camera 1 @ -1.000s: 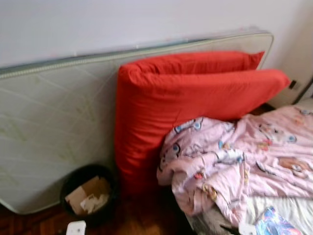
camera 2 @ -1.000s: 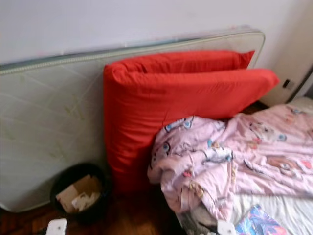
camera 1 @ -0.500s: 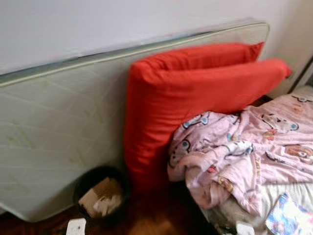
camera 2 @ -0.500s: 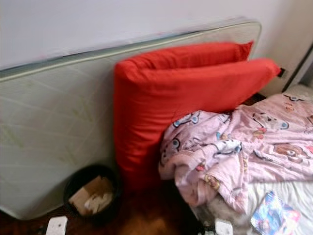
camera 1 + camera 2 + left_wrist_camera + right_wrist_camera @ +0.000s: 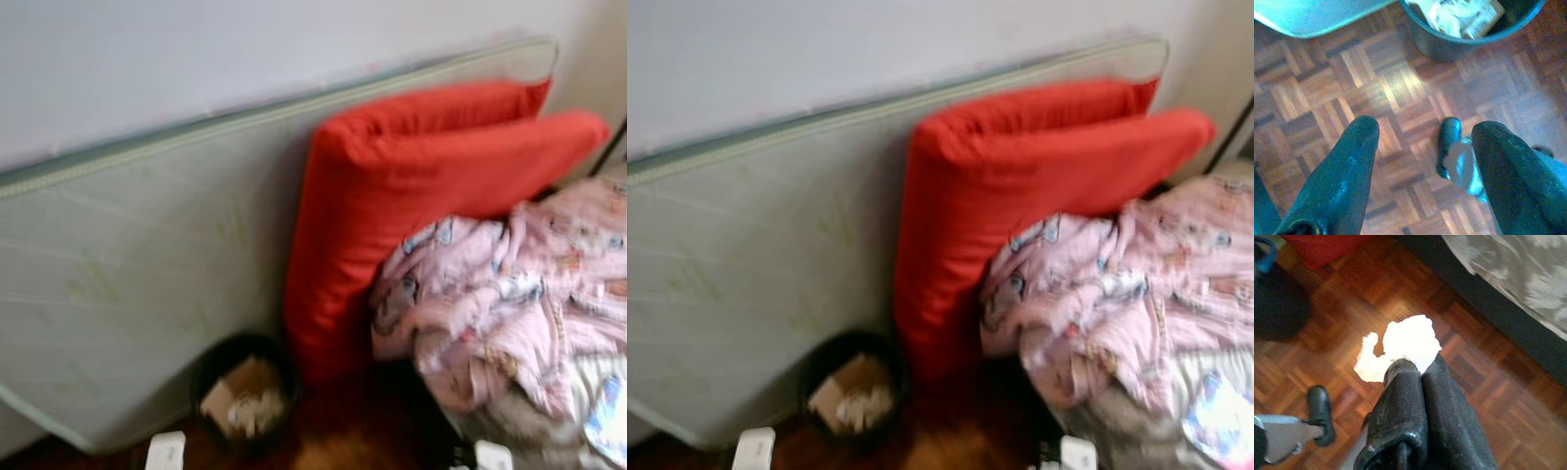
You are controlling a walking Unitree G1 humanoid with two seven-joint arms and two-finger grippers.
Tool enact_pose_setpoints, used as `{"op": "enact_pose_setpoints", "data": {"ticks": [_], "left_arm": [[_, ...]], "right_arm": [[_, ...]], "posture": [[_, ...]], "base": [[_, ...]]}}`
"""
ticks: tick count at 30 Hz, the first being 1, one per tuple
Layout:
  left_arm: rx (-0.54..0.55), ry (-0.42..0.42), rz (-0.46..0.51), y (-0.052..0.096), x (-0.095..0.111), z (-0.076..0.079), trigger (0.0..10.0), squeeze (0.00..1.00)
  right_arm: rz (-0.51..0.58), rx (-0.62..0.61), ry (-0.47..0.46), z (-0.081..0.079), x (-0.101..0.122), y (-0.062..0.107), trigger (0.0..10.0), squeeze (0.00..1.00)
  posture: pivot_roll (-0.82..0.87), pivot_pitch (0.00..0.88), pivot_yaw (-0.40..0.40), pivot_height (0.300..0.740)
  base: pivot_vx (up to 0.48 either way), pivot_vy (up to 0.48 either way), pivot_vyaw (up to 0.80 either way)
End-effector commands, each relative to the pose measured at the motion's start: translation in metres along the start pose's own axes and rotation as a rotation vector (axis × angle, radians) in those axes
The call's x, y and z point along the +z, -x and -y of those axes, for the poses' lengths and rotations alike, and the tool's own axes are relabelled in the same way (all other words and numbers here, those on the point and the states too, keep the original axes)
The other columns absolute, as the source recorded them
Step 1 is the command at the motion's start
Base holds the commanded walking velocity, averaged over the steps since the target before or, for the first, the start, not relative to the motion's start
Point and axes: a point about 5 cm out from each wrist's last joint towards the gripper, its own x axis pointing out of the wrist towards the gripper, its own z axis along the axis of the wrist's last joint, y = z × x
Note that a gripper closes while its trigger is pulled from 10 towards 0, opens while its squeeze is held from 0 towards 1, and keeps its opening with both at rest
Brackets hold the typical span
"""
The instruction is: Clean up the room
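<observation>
Clearly the right tool [image 5: 1409, 369] has its two black fingers pressed together on a crumpled white paper wad [image 5: 1400, 345], which sticks out past the fingertips above the parquet floor [image 5: 1488, 396]. Its likely destination, the dark waste bin [image 5: 245, 397], already holding cardboard and paper scraps, stands on the floor ahead of the robot and to the left of that tool, closer to the left arm's side than the right. So the coming move seems to turn on carrying the wad leftward and forward until it hangs over the bin's open mouth (the bin is round, so no long axis matters much). The left tool [image 5: 1425, 147] is spread wide and empty, hanging just short of the bin's rim above the floor. Behind the bin a pale mattress [image 5: 127, 274] leans on edge against the wall, with red cushions [image 5: 411, 196] propped beside it and a pink printed blanket [image 5: 500, 304] heaped on the bed to the right. No brand, label or writing can be read anywhere; the head views are blurred.
</observation>
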Motion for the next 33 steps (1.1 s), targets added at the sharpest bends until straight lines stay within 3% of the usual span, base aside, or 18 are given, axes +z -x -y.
{"op": "enact_pose_setpoints", "data": {"ticks": [1,10,22,33], "left_arm": [[-0.017,-0.011,0.005,-0.001,0.002,0.008,10.0,0.0],[-0.014,-0.01,0.008,-0.001,0.002,0.007,10.0,0.0],[0.007,-0.009,-0.001,0.003,-0.004,-0.013,10.0,0.0],[-0.005,-0.025,-0.008,0.002,-0.006,-0.002,10.0,0.0]], "right_arm": [[-0.01,-0.023,0.001,0.008,-0.004,0.002,10.0,0.0],[-0.014,-0.022,0.008,0.008,-0.004,0.002,10.0,0.0],[-0.019,-0.018,0.022,0.008,-0.004,0.002,10.0,0.0],[-0.016,-0.014,0.045,0.009,-0.004,0.002,10.0,0.0]], "posture": [[0.07,0.0,-0.001,0.74],[0.08,0.0,-0.003,0.74],[0.08,0.0,-0.007,0.74],[0.08,0.0,-0.009,0.74]], "base": [[0.0,0.352,0.0],[0.0,0.35,0.0],[0.0,0.349,0.0],[0.0,0.08,0.0]]}}
